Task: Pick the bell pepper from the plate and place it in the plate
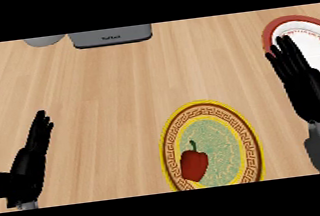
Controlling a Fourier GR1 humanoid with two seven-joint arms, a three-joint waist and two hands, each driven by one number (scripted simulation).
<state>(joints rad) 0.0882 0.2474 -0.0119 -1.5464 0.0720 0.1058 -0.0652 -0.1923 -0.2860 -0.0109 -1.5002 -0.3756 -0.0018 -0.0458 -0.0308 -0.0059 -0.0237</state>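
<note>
Both hands open: left hand (pixel 23 169) low, right hand (pixel 305 82) raised.

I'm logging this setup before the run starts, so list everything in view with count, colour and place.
bell pepper: 1, red with a dark stem, lying on the yellow-rimmed plate
yellow-rimmed plate: 1, yellow and brown rim, pale green centre, near edge, right of middle
red-rimmed plate: 1, red rim, white centre, far right
grey appliance: 1, far edge, left of middle
grey round object: 1, far left edge, partly cut off
counter: 1, light wood
left robot hand: 1, black, open, lower left
right robot hand: 1, black, open, partly over the red-rimmed plate
</note>
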